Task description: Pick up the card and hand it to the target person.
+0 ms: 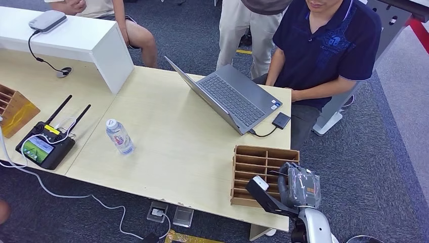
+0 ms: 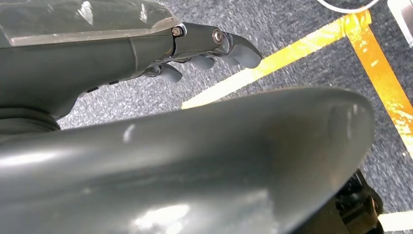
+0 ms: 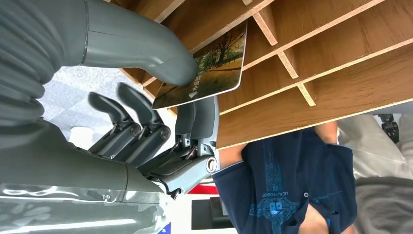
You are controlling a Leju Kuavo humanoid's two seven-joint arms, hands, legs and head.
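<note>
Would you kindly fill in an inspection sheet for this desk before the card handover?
Surface: pale wooden table, dry.
Job's things: card pinched at the wooden slotted rack; person in a navy shirt seated opposite.
Clutter: laptop, water bottle, controller with antennas, second rack.
Hands: right hand holds the card; left hand hangs over carpet, fingers curled.
Cables: white lead to floor; black lead.
Surroundings: two more people behind.
</note>
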